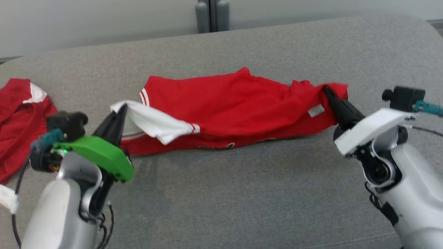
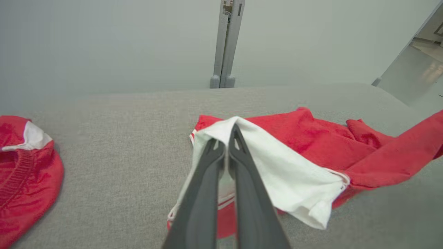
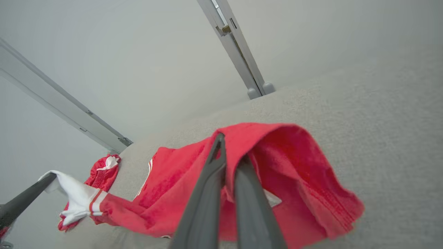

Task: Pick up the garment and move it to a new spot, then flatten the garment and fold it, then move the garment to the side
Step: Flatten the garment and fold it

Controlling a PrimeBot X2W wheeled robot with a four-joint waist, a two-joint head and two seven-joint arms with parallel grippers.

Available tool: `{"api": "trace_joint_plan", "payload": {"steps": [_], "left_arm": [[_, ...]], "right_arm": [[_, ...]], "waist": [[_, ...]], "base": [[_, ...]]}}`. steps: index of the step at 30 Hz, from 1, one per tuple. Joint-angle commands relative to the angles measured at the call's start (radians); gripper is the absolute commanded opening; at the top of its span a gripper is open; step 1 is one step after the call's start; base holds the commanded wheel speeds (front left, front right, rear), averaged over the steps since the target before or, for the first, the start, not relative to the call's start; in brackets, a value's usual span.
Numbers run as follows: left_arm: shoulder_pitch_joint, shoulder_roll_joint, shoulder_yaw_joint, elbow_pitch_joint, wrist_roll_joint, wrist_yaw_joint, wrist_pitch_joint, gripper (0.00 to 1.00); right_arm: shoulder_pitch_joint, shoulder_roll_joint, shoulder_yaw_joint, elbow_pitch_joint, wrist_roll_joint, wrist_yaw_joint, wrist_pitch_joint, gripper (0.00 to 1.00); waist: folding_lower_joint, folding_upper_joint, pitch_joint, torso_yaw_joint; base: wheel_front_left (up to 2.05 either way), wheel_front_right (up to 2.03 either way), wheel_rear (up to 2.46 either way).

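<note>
**Operator:** Where is the shirt, please?

**Spotter:** The red fabric shirt with a white sleeve (image 1: 235, 103) is stretched across the grey fabric-covered tabletop (image 1: 242, 190). It is on your side of the grey upright post (image 1: 211, 15), almost straight before it.

**Operator:** And my claws?

**Spotter:** Your left claw (image 1: 121, 110) is to the left of the post. Its two dark fingers are pressed together on the white sleeve; the left wrist view shows the cloth caught between them (image 2: 226, 138). Your right claw (image 1: 327, 90) is to the right of the post and is clamped on the red edge of the shirt. There the cloth hangs over its fingers (image 3: 228, 148). A small white label (image 1: 316, 111) is just beside that claw.

**Operator:** Anything else?

**Spotter:** A second red garment with a white patch (image 1: 17, 114) lies far to the left of the post, well apart from your shirt.
</note>
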Motion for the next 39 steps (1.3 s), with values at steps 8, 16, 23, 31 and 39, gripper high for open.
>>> {"api": "trace_joint_plan", "payload": {"steps": [8,16,23,31,39], "left_arm": [[-0.496,0.072,-0.068,0.232,0.037,-0.012,-0.066,0.0],[-0.936,0.125,-0.121,0.421,0.056,-0.014,-0.182,0.0],[-1.264,0.118,-0.113,0.571,0.014,-0.014,-0.245,0.0],[-1.54,0.092,-0.125,0.761,-0.034,-0.014,-0.228,0.0],[-1.496,0.076,-0.239,0.842,-0.106,-0.014,-0.231,0.0]], "right_arm": [[-0.481,-0.013,0.083,0.162,0.037,0.0,-0.036,0.0],[-0.876,-0.001,0.094,0.298,0.142,0.0,-0.133,0.0],[-1.181,-0.021,0.118,0.408,0.192,0.0,-0.156,0.0],[-1.386,-0.024,0.149,0.524,0.233,0.0,-0.192,0.0],[-1.29,-0.036,0.29,0.526,0.282,0.0,-0.157,0.0]], "waist": [[0.0,-0.0001,0.265,0.011],[0.0,-0.0001,0.356,0.025],[0.0,-0.0001,0.391,0.045],[0.0,-0.0001,0.393,0.043],[0.0,-0.0001,0.396,0.043]], "base": [[0.0,0.0,0.0],[0.0,0.0,0.0],[0.0,0.0,0.0],[0.0,0.0,0.0],[0.0,0.0,0.0]]}}
